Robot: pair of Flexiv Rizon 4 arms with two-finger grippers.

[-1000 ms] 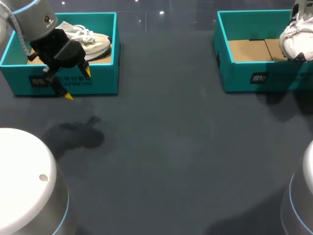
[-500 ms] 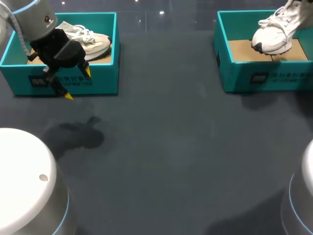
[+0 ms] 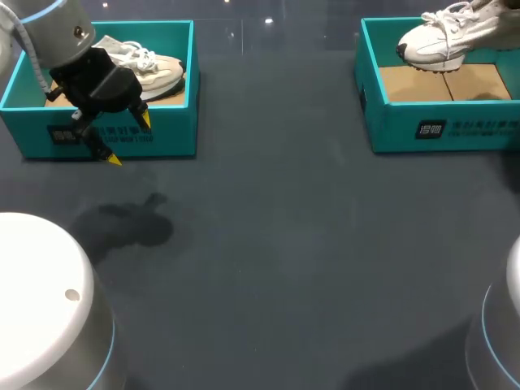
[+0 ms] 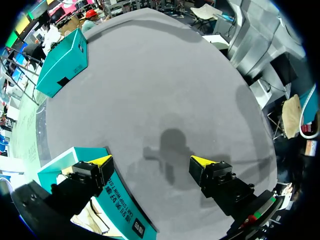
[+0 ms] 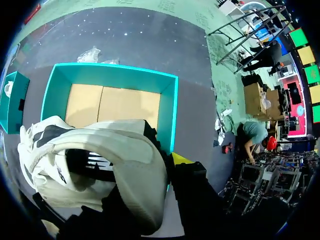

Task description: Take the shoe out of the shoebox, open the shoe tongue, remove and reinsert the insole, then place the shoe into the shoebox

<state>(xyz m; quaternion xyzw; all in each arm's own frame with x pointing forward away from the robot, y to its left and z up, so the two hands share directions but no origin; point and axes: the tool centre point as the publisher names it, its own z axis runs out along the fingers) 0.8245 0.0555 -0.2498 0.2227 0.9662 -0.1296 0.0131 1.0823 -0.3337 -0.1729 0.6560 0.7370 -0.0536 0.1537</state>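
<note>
A white shoe (image 3: 443, 36) with dark sole patches hangs over the right teal shoebox (image 3: 431, 130), toe toward the middle of the table. In the right wrist view my right gripper (image 5: 157, 167) is shut on the heel collar of this shoe (image 5: 95, 160). One yellow fingertip (image 5: 180, 159) shows beside the shoe; the other is hidden by it. Under the shoe lies the box's bare cardboard floor (image 5: 112, 105). My left gripper (image 3: 128, 140) stands open in front of the left teal shoebox (image 3: 162, 134), which holds a beige shoe (image 3: 150, 69). Nothing is between the left gripper's (image 4: 151, 160) fingers.
The left shoebox (image 4: 117, 202) lies just beside and under the left fingers, with dark bare tabletop (image 3: 284, 244) ahead of them. The right shoebox (image 4: 62, 62) sits far across the table. Two white arm bases (image 3: 41, 301) stand at the near corners.
The white shoe has travelled from the right edge toward the left over the right shoebox and now lies more level. The left arm has stayed put.
</note>
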